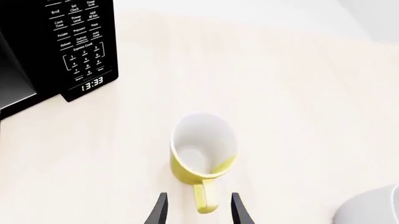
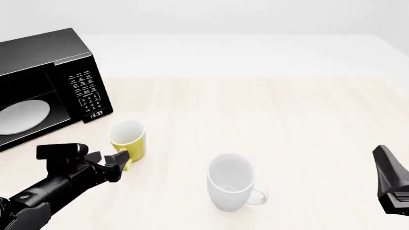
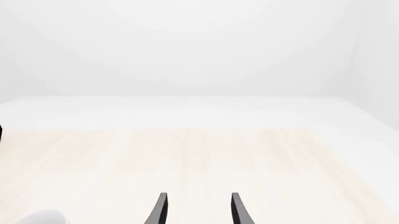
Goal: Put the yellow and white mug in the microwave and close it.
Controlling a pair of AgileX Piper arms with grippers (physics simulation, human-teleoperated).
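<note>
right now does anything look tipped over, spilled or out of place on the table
Nothing stands out. The yellow and white mug and the white mug both stand upright, nothing spilled. The microwave is open, its turntable plate showing. The left gripper straddles the yellow handle, open.

Left gripper (image 2: 119,165) low at the front-left, reaching forward and rightward off a slanting black arm; jaws parted, one finger (image 1: 159,211) on each side of a gap; right gripper (image 3: 198,210) at the right edge, raised, jaws likewise apart, holding nothing.
</note>
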